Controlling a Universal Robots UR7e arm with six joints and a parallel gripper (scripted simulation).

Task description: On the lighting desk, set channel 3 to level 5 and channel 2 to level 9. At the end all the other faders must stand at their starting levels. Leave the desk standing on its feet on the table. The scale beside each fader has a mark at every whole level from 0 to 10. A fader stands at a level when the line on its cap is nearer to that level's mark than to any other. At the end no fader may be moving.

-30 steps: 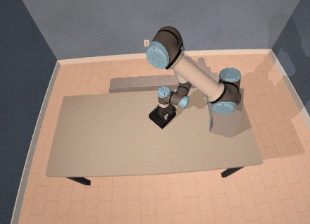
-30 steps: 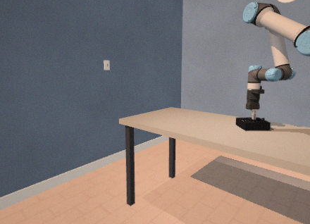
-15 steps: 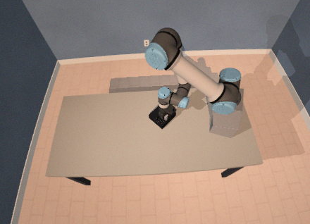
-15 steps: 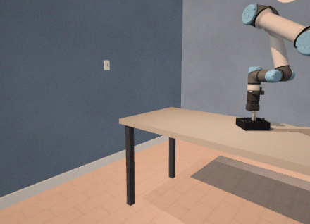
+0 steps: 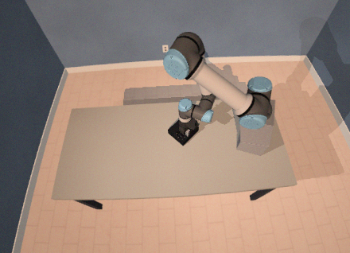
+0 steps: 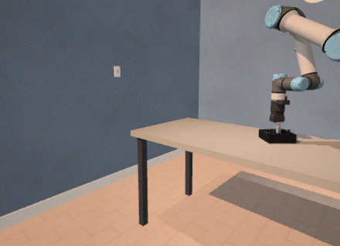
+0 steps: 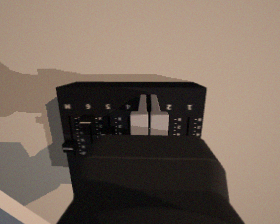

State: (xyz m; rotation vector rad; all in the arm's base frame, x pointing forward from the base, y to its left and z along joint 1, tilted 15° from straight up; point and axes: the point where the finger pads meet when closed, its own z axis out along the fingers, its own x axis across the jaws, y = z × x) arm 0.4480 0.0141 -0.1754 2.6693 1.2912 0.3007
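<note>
The gripper's [image 7: 148, 116] dark body hid the lighting desk's [image 7: 100, 97] near half; its fingers, fully shut on nothing, pointed down over the desk's middle

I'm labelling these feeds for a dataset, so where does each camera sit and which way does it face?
Top: high above the room, looking down on the table; the whole arm shows over the lighting desk.
Exterior: low, off the table's end, looking along it; the forearm and the shut gripper show.
Wrist: on the arm, looking down past the closed fingers at the numbered faders.
All three share the lighting desk and the gripper.
</note>
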